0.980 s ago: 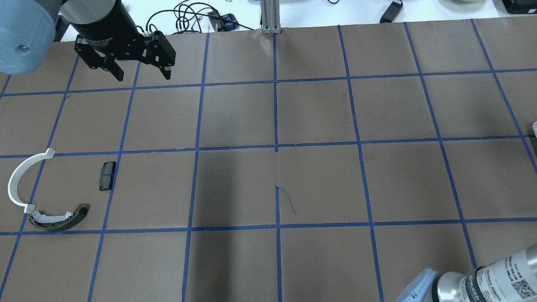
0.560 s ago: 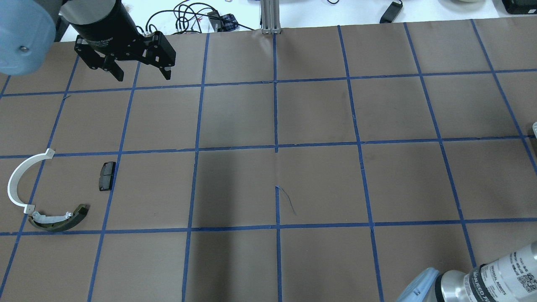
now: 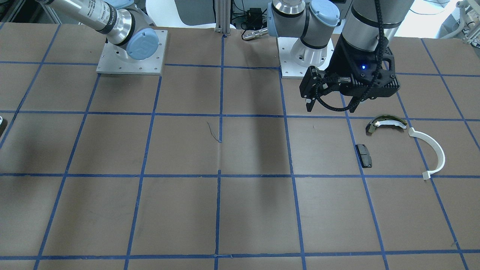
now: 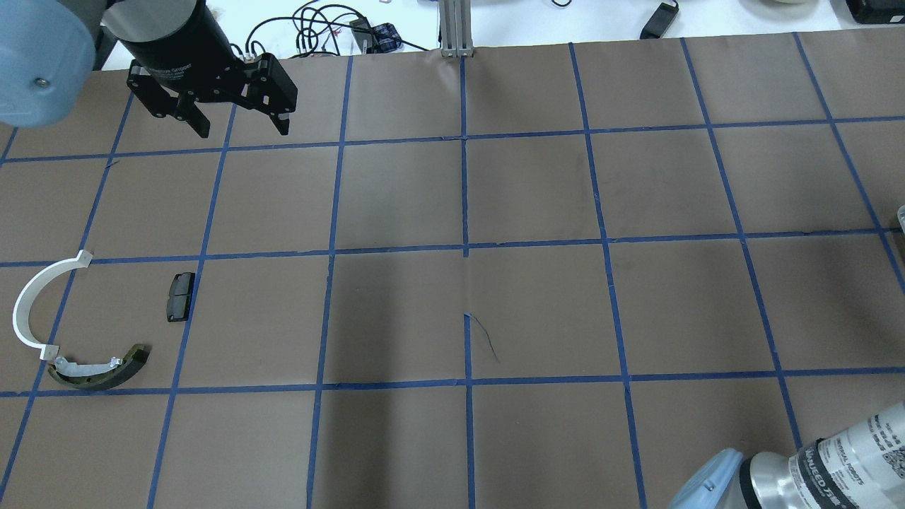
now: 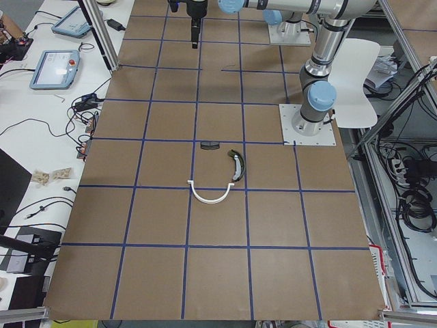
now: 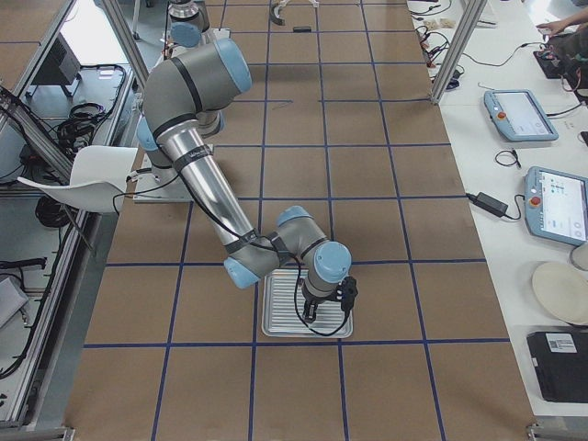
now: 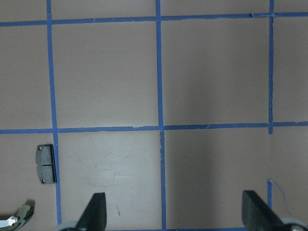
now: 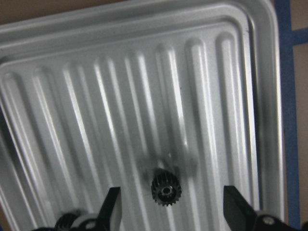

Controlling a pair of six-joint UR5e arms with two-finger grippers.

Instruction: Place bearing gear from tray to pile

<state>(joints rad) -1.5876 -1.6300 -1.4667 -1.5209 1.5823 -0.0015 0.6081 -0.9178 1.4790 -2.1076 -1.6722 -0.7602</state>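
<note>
A small black toothed bearing gear [image 8: 166, 190] lies on the ribbed metal tray [image 8: 144, 72]. My right gripper [image 8: 173, 209] is open just above it, a finger on each side, not touching. The tray also shows in the exterior right view [image 6: 276, 317] under the right gripper [image 6: 326, 312]. The pile lies at the table's left: a white half-ring [image 4: 28, 304], an olive-and-white shoe [image 4: 99, 371] and a black pad [image 4: 180, 297]. My left gripper [image 4: 244, 131] is open and empty, raised beyond the pile at the far left. No tiny black round pieces show by the pile.
A second dark toothed piece [image 8: 65, 222] sits at the tray's lower edge by my right gripper's left finger. The brown table [image 4: 466, 283] carries a blue tape grid. Cables [image 4: 318, 28] and a metal post [image 4: 456, 28] stand past the far edge.
My right arm's forearm has shifted a little at the lower right of the overhead view. The left gripper and the pile have hardly moved.
</note>
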